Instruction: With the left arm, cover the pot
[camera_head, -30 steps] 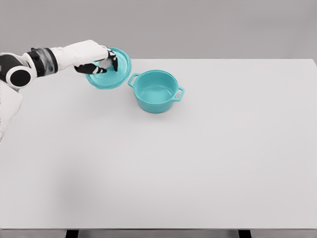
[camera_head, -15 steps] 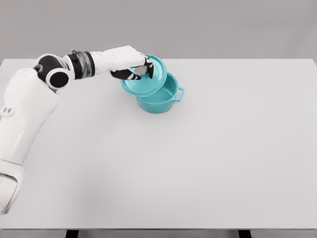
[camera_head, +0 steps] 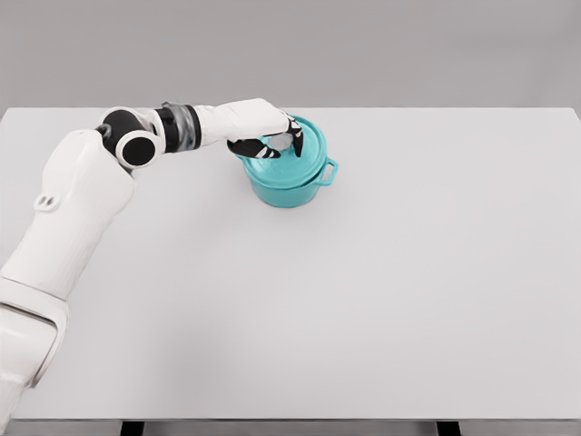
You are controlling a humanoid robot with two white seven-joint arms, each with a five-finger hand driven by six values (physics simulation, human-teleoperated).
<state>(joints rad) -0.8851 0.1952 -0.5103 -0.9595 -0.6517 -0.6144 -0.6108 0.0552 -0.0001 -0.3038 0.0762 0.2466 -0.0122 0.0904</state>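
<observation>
Pot-covering looks nearly finished here, judging by how the pieces sit. Nearest the camera, the white worktop [camera_head: 363,300] stretches wide and bare, and the left arm [camera_head: 73,218] rises from the lower left edge, its elbow joint bending toward the far side. Farther back, the left hand [camera_head: 268,136] reaches over the teal pot [camera_head: 289,186], which stands upright on the far half of the worktop, a little left of the middle, with one side handle [camera_head: 329,171] showing on its right. The hand's dark fingers [camera_head: 296,141] are curled around the knob at the centre of the teal lid [camera_head: 309,150], so the hand is grasping the lid from above. The lid sits over the pot's mouth; whether its rim is fully seated all round or a touch tilted on the near side is hard to tell, since the hand hides part of it. The right arm is out of sight. As for handling, the lid appears stiff and smooth, probably light enough for a fingertip hold, yet its glossy surface could slip if gripped by the rim, so the central knob seems the sensible place to take it. The pot itself looks rigid and stable with a broad base, though a sideways push from the lid could slide it across the slick worktop, so a straight, gentle lowering seems wise before letting go.
</observation>
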